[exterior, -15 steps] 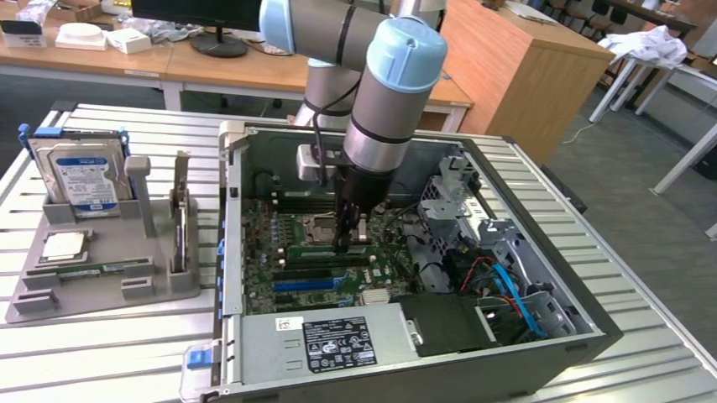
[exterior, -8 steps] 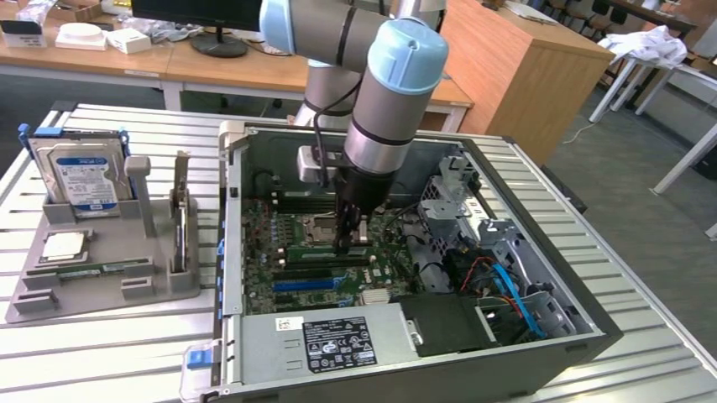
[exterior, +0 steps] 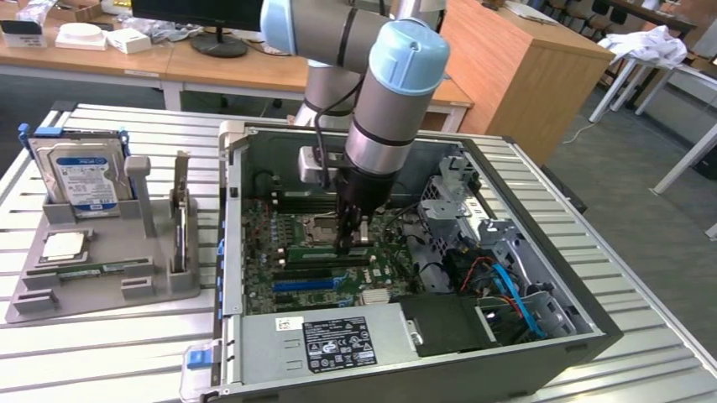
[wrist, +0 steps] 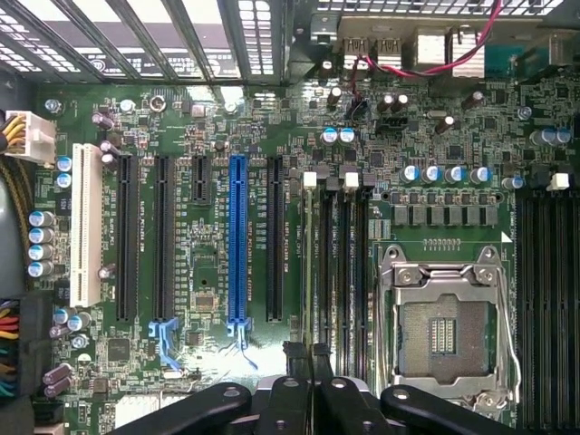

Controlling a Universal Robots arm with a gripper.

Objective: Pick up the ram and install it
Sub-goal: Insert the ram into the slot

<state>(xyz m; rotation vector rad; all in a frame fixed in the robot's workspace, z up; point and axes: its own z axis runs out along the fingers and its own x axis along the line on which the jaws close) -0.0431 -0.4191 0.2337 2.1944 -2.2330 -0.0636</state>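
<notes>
The claw [exterior: 354, 243], fingers pressed together, is at the ram [wrist: 310, 272] on edge in the motherboard [exterior: 325, 260] memory slots inside the open computer case [exterior: 538, 336].

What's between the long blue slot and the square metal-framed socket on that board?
In the wrist view: one long black slot beside the blue slot, then narrow black slots with white end clips, reaching to the socket.
</notes>
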